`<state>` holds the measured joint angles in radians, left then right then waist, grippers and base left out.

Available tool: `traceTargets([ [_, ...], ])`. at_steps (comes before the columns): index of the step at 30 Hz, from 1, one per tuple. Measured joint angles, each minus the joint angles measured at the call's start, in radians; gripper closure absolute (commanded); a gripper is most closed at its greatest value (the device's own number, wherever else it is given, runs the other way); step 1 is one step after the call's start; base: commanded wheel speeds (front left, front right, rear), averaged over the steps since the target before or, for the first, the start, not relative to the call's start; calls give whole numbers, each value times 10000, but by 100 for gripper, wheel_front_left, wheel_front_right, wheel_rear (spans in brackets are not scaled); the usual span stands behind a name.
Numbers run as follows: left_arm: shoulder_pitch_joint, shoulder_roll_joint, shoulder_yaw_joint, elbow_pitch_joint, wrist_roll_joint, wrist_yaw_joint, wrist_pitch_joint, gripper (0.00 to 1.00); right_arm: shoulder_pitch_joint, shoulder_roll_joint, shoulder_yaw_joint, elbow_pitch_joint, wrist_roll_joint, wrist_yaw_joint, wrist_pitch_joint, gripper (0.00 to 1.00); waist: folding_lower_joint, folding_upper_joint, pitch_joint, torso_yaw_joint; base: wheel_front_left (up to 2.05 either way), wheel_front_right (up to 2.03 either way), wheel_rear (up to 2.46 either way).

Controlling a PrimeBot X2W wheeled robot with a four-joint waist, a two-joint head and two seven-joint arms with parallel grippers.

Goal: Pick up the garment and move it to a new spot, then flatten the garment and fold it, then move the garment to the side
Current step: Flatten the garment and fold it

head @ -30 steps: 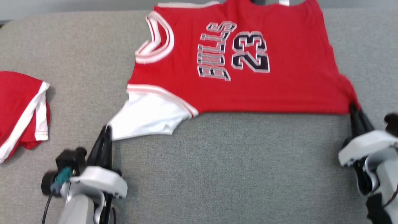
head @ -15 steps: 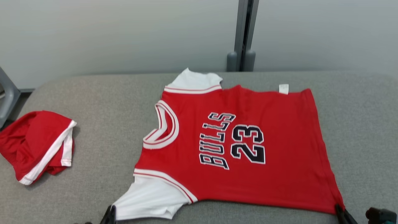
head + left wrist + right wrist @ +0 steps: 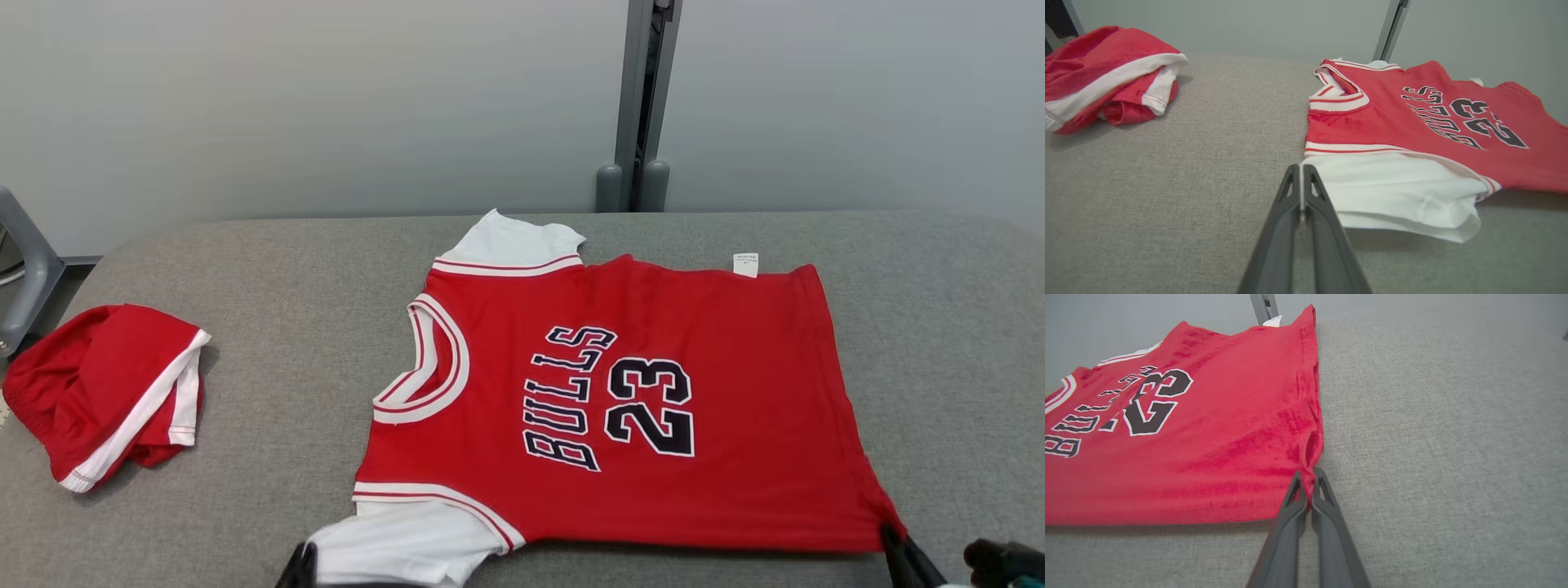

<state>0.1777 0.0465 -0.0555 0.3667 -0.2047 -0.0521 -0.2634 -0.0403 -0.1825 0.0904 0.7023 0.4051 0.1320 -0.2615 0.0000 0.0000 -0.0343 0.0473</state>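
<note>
Head view higher; left gripper [image 3: 1301, 171], right gripper [image 3: 1309, 476] tight on jersey [image 3: 735, 392] corners.

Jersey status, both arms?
Left gripper shut on white sleeve corner of jersey; right gripper shut on its red hem corner. Jersey flat, number up, not yet folded. Red shorts lie apart at left, not in the way.

Crumpled red shorts [image 3: 90, 384] (white-trimmed) lie on the grey padded surface [image 3: 269, 327]; a grey post [image 3: 641, 98] stands behind.
</note>
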Motion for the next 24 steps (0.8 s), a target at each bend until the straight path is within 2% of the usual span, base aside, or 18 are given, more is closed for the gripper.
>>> traceTargets([
  [6, -1420, 10, -2, -282, 232, -196, -4, 100, -878, 33, -205, -428, -42, -10, 0, 100, 0, 0, 335, -59, 0, 0, 0],
  [11, -2843, 13, -88, 186, 552, -351, -8, 100, -2043, 46, -245, -288, -56, -10, 0, 100, 0, 0, 798, -106, 0, 0, 0],
  [24, -5767, 13, -366, 2092, 1064, -197, -8, 100, -4672, 174, 6, 1195, -619, -10, -2, 100, 1, 0, 2453, -240, 0, 0, 0],
])
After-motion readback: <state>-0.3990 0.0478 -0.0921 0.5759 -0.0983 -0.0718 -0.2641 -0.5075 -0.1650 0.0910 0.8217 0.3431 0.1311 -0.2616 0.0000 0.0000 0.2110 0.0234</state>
